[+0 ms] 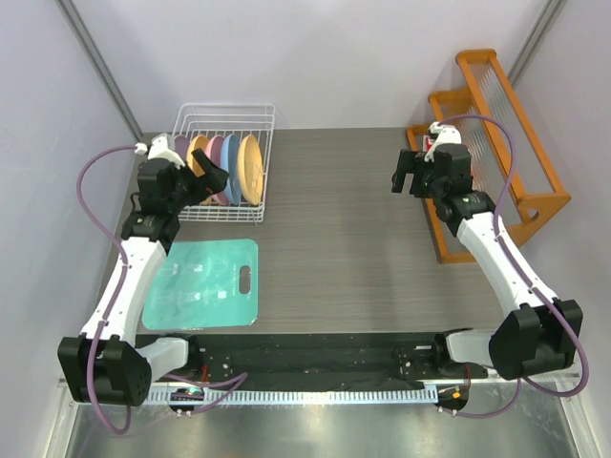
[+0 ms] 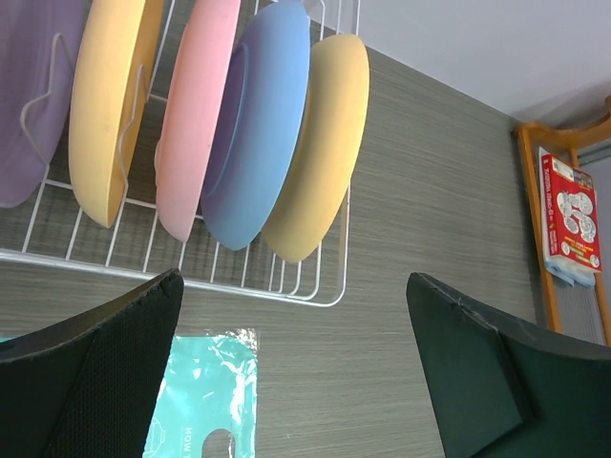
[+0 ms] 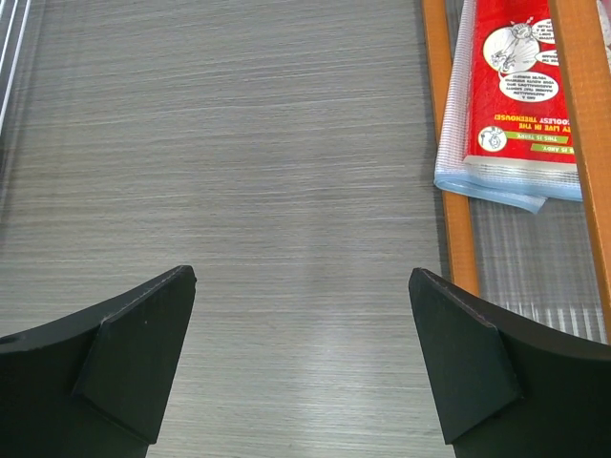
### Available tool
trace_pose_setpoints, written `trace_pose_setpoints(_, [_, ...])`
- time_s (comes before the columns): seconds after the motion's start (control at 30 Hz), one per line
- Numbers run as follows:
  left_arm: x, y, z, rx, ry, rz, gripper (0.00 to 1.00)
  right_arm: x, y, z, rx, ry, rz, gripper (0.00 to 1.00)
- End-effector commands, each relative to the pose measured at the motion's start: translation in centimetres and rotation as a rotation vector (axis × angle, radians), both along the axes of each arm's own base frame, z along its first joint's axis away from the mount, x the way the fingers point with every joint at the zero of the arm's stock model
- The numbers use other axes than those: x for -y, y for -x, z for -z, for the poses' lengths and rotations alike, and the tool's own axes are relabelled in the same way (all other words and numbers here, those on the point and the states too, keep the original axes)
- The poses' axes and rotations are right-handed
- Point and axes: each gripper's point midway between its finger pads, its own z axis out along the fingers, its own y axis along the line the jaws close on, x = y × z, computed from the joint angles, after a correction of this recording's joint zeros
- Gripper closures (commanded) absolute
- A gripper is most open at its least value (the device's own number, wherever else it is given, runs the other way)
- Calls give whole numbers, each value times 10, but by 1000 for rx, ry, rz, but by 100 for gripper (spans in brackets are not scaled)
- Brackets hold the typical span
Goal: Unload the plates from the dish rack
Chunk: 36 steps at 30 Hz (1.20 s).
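Plates (image 2: 258,134) face the spread left gripper (image 2: 294,279) — the right gripper (image 3: 302,273) (also spread) views a red packet (image 3: 520,86).

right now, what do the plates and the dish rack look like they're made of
The plates look like moulded plastic or a similar composite: opaque pastel colours, a matte surface with only a soft sheen, and thick rounded rims. Matte ceramic can't be ruled out. The dish rack looks like thin metal wire with a smooth white coating, joined in a grid.
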Motion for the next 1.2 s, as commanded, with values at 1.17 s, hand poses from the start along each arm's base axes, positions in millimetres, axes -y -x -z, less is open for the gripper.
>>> trace_pose_setpoints(1.17, [59, -84, 13, 42, -445, -54, 12, 11, -23, 2, -20, 88, 38, 0])
